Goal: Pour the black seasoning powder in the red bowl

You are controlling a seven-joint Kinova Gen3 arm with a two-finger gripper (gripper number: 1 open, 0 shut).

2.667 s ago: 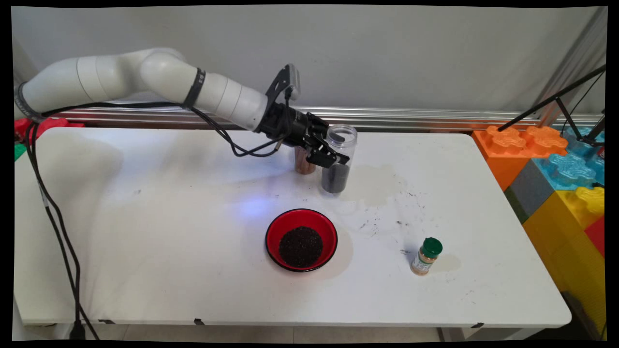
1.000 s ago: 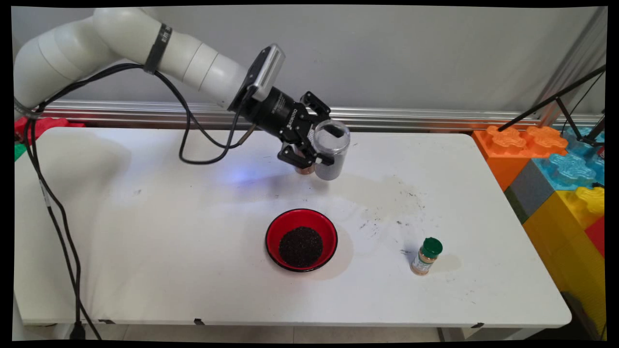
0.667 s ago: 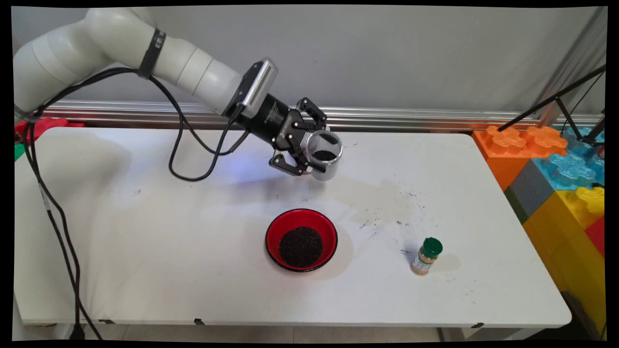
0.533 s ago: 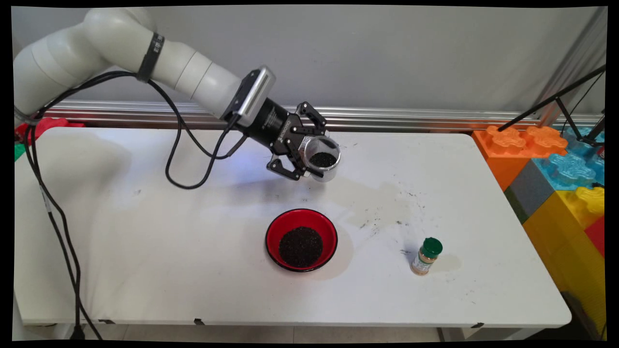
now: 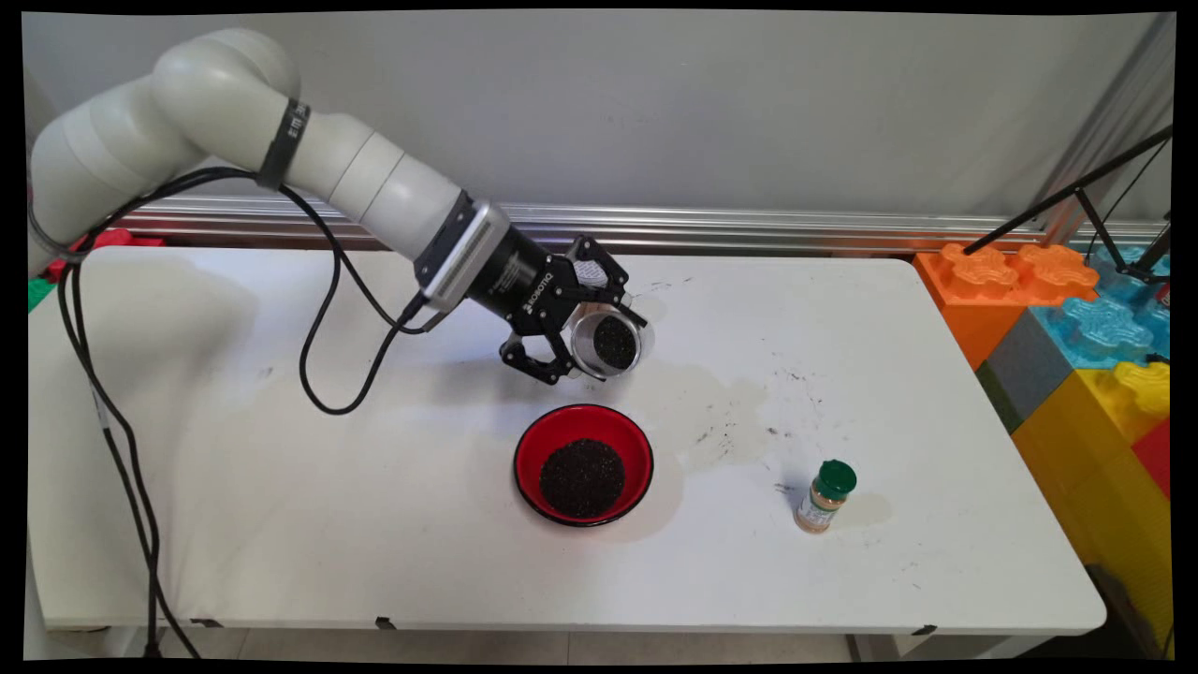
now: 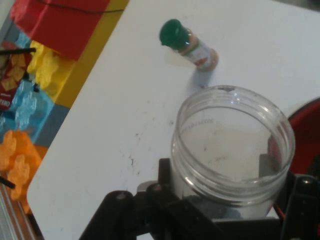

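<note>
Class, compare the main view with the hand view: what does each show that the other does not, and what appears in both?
Only the main view shows the white arm, its black cables, the wall and the dark grains inside the tilted clear jar. Only the hand view looks across the jar's open rim from behind. Both show the end effector shut on the jar, the red bowl, the green-capped spice bottle, the white table and the coloured blocks.
</note>
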